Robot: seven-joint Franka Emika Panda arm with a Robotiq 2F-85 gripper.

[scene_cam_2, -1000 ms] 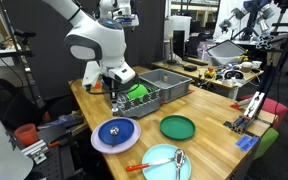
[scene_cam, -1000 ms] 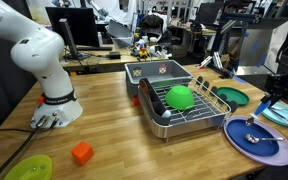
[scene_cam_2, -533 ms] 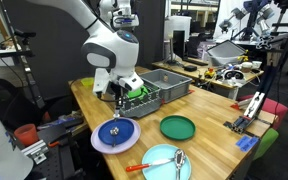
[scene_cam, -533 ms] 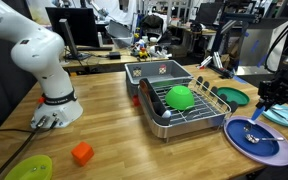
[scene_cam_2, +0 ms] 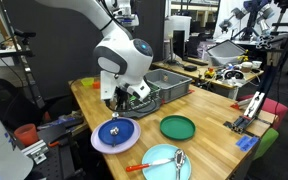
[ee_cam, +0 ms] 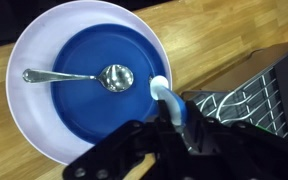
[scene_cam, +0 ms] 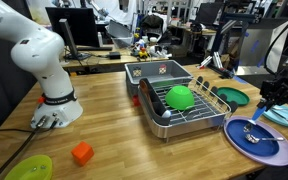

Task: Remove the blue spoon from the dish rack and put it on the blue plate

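Dark fingers [ee_cam: 134, 145] of the Robotiq gripper [ee_cam: 174, 130] are clamped on the handle of the small bright blue plastic spoon [ee_cam: 176, 108]. In the wrist view the spoon's pale bowl end points away from the gripper and sits over the edge of the round dark blue plate, inside the larger lavender plate, on the side nearest the silver wire dish rack [ee_cam: 246, 98]. Whether the spoon touches the plate cannot be told from that view. A shiny metal spoon [ee_cam: 84, 76] lies across the dark blue plate, its bowl near the blue spoon's tip but apart from it. In an exterior view the gripper [scene_cam: 272, 97] hangs above the far edge of the blue plate [scene_cam: 274, 150], which rests on the lavender plate just beside the rack [scene_cam: 199, 112]. The rack stands on a grey rectangular tray [scene_cam: 159, 122] and holds a bright green bowl [scene_cam: 180, 97] lying dome-up. Behind the rack sits a grey square bin [scene_cam: 159, 72]. A smaller dark green plate [scene_cam: 231, 97] and a light teal plate [scene_cam: 284, 115] lie near the blue plate. Well apart, toward the arm's white base [scene_cam: 56, 108], are an orange block [scene_cam: 81, 153] and a yellow-green plate [scene_cam: 29, 168]. In an exterior view the gripper [scene_cam_2: 114, 100] is above the blue plate [scene_cam_2: 96, 140], between it and the rack [scene_cam_2: 142, 95].
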